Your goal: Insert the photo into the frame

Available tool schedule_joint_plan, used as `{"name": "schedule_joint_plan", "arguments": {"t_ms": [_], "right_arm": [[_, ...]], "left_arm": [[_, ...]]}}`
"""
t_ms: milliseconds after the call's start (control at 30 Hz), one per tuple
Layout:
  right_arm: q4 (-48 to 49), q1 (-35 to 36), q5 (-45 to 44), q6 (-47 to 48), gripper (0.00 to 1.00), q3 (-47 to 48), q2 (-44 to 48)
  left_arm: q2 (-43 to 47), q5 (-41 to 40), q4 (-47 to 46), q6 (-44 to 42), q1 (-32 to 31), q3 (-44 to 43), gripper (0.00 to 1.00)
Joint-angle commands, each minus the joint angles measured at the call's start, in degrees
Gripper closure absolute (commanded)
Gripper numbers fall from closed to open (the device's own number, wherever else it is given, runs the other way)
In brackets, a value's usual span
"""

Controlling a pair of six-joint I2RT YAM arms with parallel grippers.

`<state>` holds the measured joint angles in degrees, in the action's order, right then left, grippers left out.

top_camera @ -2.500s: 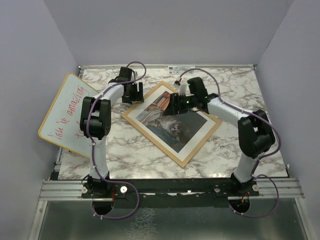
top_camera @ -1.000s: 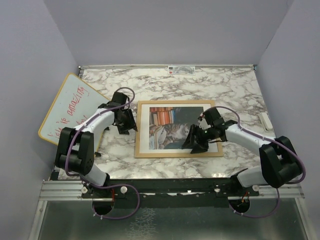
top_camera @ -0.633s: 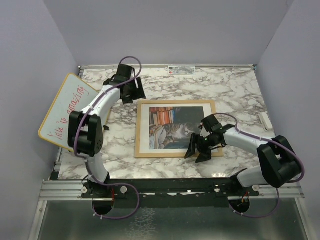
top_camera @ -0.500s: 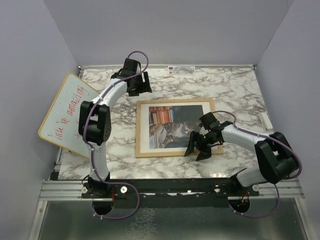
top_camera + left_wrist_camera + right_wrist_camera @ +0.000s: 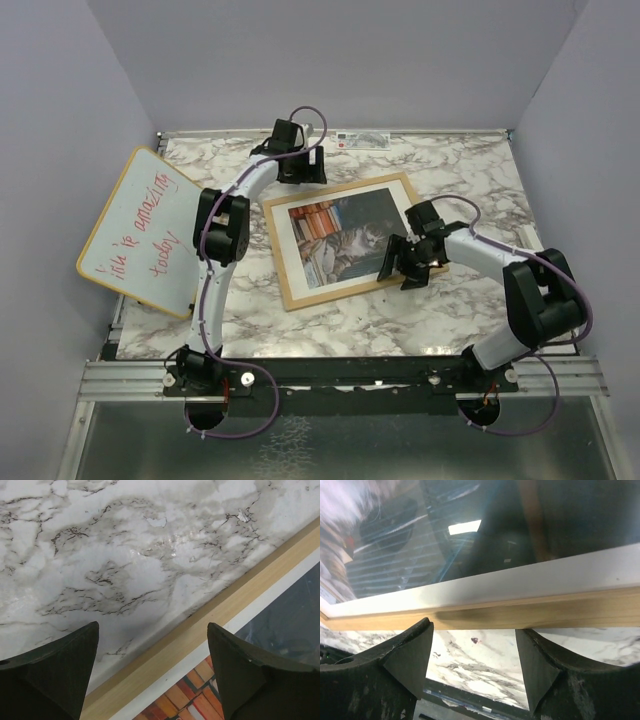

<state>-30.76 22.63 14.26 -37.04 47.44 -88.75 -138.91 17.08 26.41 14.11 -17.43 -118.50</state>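
Note:
The frame (image 5: 276,257) of light wood lies flat on the marble table, turned a little askew. Inside it, face up, is the photo (image 5: 345,240) of a cat and books. My left gripper (image 5: 300,166) hovers open over the frame's far left corner. In the left wrist view its fingers (image 5: 55,670) straddle the wood edge (image 5: 165,655) and the photo's white border, with books (image 5: 200,700) showing, and hold nothing. My right gripper (image 5: 405,262) is open at the frame's near right edge. Its fingertips (image 5: 415,645) sit just short of the wood rail (image 5: 545,612), with marble between them.
A round-cornered whiteboard (image 5: 140,230) with red handwriting leans off the table's left side. A small label strip (image 5: 360,138) lies at the back edge. Grey walls close in the table at the left, right and back.
The frame with the photo has turned anticlockwise. My left arm has swung from the frame's left side to its far corner and its jaws have widened. My right gripper moved down from over the photo to the near right edge.

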Motion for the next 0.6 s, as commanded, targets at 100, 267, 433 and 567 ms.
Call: {"name": "schedule_joint_plan", "arguments": {"t_ms": [100,267,433,567], "right_arm": [[2.55,-4.99,-8.04,4.90,0.28,4.01,-4.39],[4.20,-7.90,-8.75,5.49,0.29,9.32,-8.59],[7.98,-9.86,-8.44,3.90,0.29,14.22,-14.14],[10.28,-10.15,-7.18,3.78,0.30,19.06,-19.35]], "left_arm": [[3.49,5.39,1.04,-2.00,0.12,9.90,0.18],[12.34,5.28,-0.53,-1.26,0.12,23.86,0.34],[20.68,3.82,-1.51,0.37,0.12,36.22,0.49],[26.34,5.01,-1.63,1.11,0.03,44.86,0.56]]}}
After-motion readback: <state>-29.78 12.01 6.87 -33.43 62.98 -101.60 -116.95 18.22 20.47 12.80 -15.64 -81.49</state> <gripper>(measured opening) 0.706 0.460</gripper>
